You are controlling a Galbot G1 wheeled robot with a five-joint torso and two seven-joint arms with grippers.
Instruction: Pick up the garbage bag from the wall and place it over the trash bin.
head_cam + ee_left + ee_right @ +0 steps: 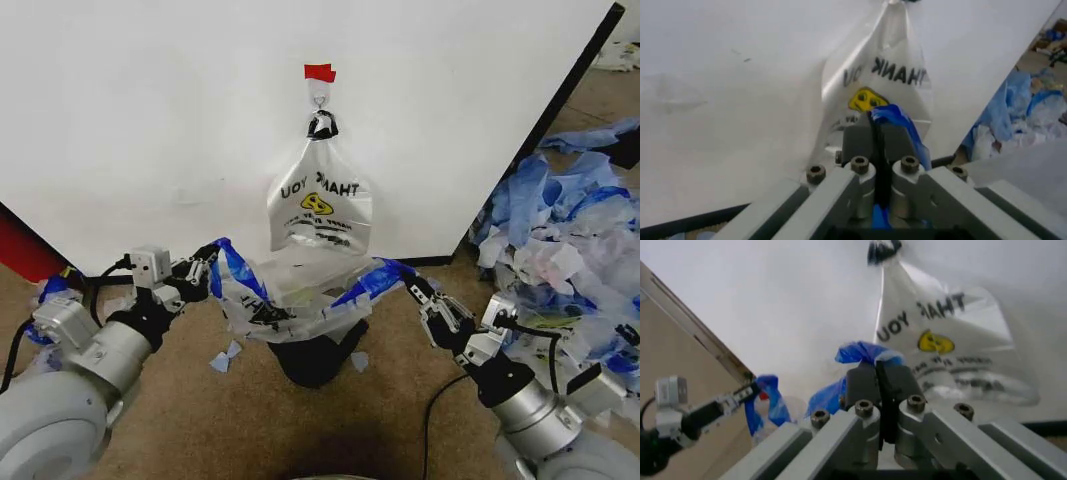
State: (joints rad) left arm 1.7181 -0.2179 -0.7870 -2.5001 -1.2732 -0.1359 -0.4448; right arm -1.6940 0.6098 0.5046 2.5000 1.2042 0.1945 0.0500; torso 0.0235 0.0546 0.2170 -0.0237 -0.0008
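Note:
The garbage bag (290, 292), clear plastic with blue handles, is stretched between my two grippers just in front of the wall (150, 120). Its mouth hangs spread above the black trash bin (315, 362), which stands under it on the floor. My left gripper (205, 270) is shut on one blue handle (897, 117). The right gripper (420, 295) is shut on the other handle (863, 351). In the right wrist view the left gripper (747, 390) shows farther off, holding its handle.
A second smiley bag with a black top (320, 205) hangs from the hook (319, 97) under red tape (320, 72), right behind the held bag. A heap of blue-and-white plastic scraps (570, 230) lies at the right. Small scraps (225, 357) dot the floor.

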